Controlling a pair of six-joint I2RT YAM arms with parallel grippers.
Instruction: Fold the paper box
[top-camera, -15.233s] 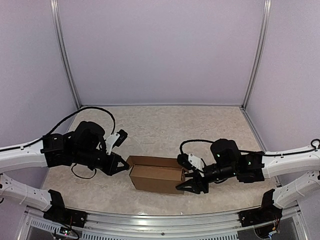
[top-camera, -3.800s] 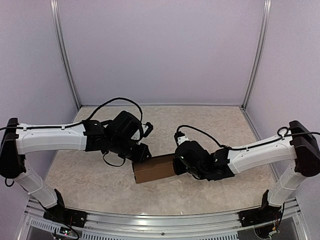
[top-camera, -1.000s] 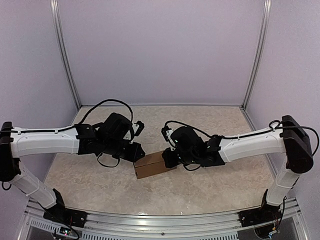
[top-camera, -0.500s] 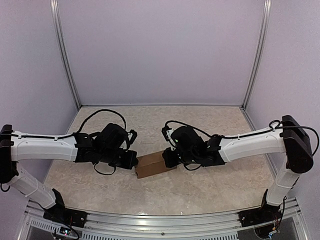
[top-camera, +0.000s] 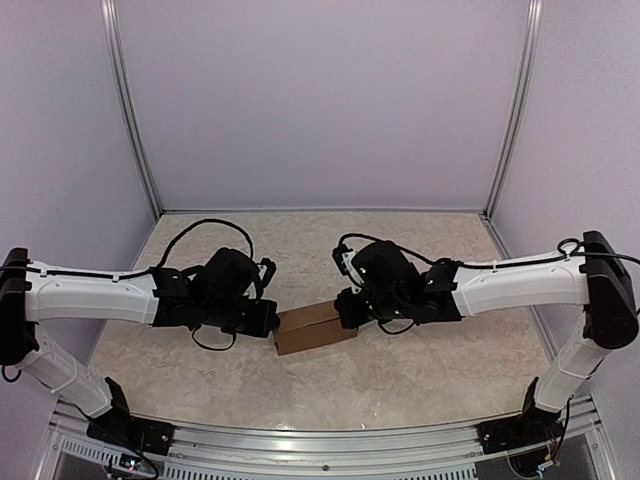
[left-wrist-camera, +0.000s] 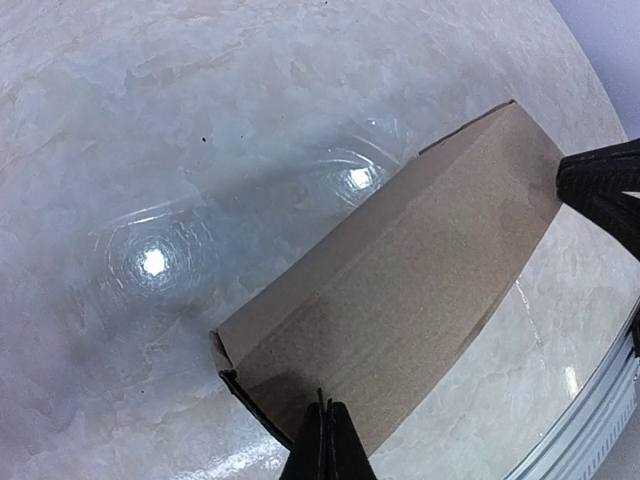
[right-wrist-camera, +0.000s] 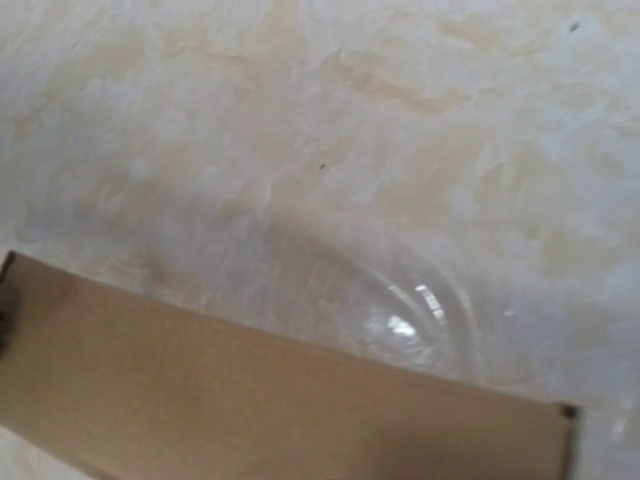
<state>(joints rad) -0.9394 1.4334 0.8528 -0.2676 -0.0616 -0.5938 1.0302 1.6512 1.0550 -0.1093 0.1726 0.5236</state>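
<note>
Mid-table, paper box (top-camera: 314, 328) lies formed between both grippers.
Left gripper (left-wrist-camera: 325, 445) clenched, empty, at one end; right gripper (top-camera: 345, 308) at the other, grip unreadable. Body looks closed; left-end flap probably still untucked.

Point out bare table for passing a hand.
Bare: the far strip of table along the back wall; the near strip between the paper box and front rail. Crowded: mid-table, left gripper and right gripper flanking the box.
</note>
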